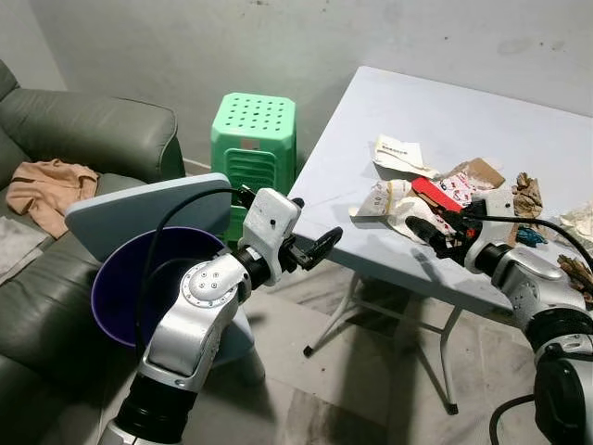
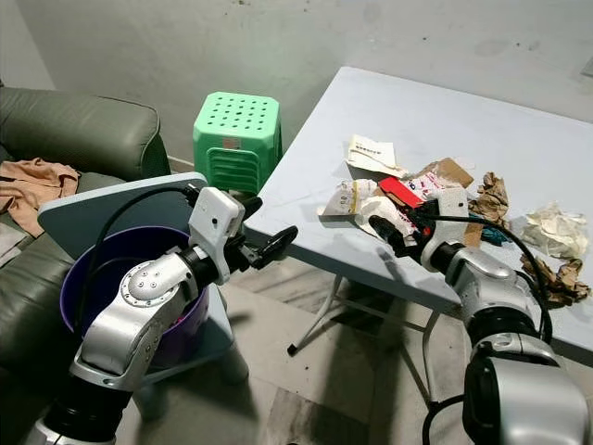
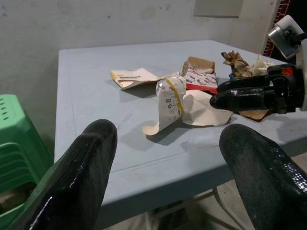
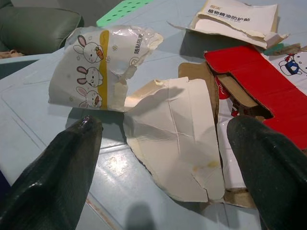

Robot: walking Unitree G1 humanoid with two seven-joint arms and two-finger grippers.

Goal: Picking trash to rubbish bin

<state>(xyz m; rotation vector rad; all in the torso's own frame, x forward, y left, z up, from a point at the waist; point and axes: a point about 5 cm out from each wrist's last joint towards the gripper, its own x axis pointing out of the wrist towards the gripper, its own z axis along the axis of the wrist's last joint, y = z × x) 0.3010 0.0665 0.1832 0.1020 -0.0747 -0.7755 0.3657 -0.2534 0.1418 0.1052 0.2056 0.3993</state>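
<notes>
Far to my left the sofa (image 1: 83,120) carries a crumpled cloth (image 1: 46,185), and nearer in the purple rubbish bin (image 1: 120,287) stands on a grey-blue chair, the green stool (image 1: 255,139) behind it. My left gripper (image 1: 315,248) hangs just off the near left edge of the table (image 1: 445,120), forearm raised and bent across the bin, fingers spread and holding nothing. Further right, on the table, lies the trash: a rabbit-printed wrapper (image 4: 96,67), a cream torn carton sheet (image 4: 177,129) just beside it, a red box flap (image 4: 259,86) and a printed packet (image 1: 397,153) beyond. My right gripper (image 1: 428,230) reaches in from the near right, wrist low and level over the tabletop, fingers parted wide on either side of the cream sheet, gripping nothing yet. To do this well, I judge I should dip lower, pinch the sheet's raised edge rather than its flat middle, and lift clear before swinging left to the bin.
</notes>
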